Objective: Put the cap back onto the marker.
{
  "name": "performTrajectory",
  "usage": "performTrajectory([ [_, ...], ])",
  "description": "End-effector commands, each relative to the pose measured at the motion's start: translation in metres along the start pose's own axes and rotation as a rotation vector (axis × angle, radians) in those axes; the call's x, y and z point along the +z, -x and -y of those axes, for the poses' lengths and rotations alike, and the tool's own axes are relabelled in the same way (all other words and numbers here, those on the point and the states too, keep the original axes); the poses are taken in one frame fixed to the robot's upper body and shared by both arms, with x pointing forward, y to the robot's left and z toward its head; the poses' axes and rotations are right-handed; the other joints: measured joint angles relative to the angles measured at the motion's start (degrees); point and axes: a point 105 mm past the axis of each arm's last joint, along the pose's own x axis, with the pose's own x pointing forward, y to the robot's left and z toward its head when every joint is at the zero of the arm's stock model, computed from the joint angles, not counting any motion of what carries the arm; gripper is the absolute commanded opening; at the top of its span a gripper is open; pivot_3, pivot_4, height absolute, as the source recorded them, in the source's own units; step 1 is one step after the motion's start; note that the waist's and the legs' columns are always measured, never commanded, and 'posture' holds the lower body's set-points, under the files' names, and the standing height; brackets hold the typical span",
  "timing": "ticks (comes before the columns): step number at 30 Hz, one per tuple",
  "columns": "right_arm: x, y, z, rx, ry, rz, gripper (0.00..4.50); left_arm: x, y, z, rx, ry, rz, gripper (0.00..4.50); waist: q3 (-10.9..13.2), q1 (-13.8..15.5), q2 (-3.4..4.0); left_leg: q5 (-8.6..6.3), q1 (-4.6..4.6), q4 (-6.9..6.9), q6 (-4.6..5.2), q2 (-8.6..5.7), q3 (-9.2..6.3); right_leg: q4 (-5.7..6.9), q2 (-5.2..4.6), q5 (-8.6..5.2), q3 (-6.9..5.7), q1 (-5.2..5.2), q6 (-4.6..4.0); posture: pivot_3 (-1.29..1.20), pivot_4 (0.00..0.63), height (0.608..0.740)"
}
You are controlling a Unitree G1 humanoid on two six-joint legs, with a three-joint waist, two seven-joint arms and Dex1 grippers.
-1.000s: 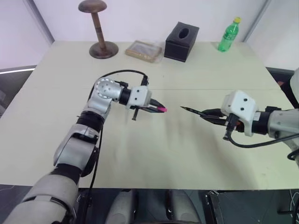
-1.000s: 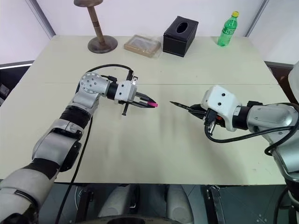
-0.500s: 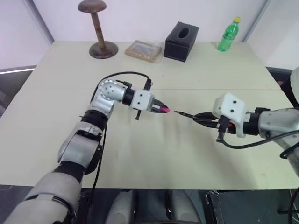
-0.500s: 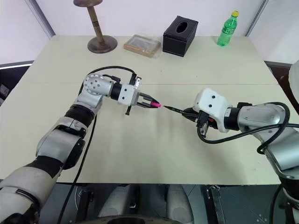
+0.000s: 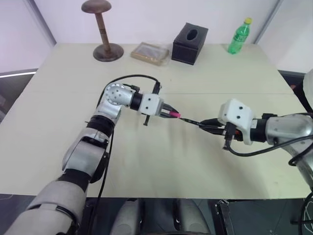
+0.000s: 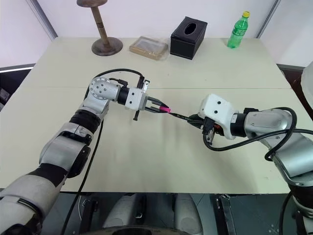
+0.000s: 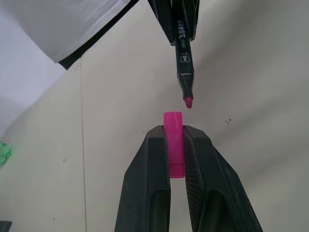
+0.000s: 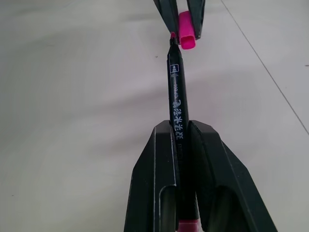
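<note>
Marker (image 6: 180, 116): light, stiff, slim black stick, pinched at its rear barrel in the right gripper (image 6: 193, 120) jaws above mid-counter (image 6: 161, 161), its tip just short of the small pink cap (image 7: 173, 135) clamped in the left gripper (image 6: 157, 108) jaws at nine o'clock.

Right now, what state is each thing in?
cap: clamped in left gripper, not on marker
marker: uncapped, clamped in right gripper, tip just short of cap's mouth
green bottle: upright, capped
tissue box: no tissue showing from its slot
</note>
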Motion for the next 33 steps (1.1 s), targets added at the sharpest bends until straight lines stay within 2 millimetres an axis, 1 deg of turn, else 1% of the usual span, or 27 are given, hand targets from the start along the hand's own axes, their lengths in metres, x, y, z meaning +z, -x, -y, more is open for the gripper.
performTrajectory([
  [1,0.009,0.002,0.004,-0.024,0.039,0.028,0.05,0.012,0.005,-0.012,0.026,-0.047,0.026,0.00,0.0,0.0,0.00,0.00,0.00,0.00,0.00,0.00,0.00,0.00,0.00,0.00,0.00,0.00,0.00,0.00,0.150,0.740],
  [14,0.007,0.007,0.010,-0.042,0.043,0.017,0.05,0.007,0.010,-0.003,-0.006,-0.038,0.004,0.00,0.0,0.0,0.00,0.00,0.00,0.00,0.00,0.00,0.00,0.00,0.00,0.00,0.00,0.00,0.00,0.00,0.150,0.740],
  [33,0.008,0.005,0.008,-0.038,0.035,0.023,0.05,0.007,0.005,-0.003,0.014,-0.033,0.024,0.00,0.0,0.0,0.00,0.00,0.00,0.00,0.00,0.00,0.00,0.00,0.00,0.00,0.00,0.00,0.00,0.00,0.150,0.740],
])
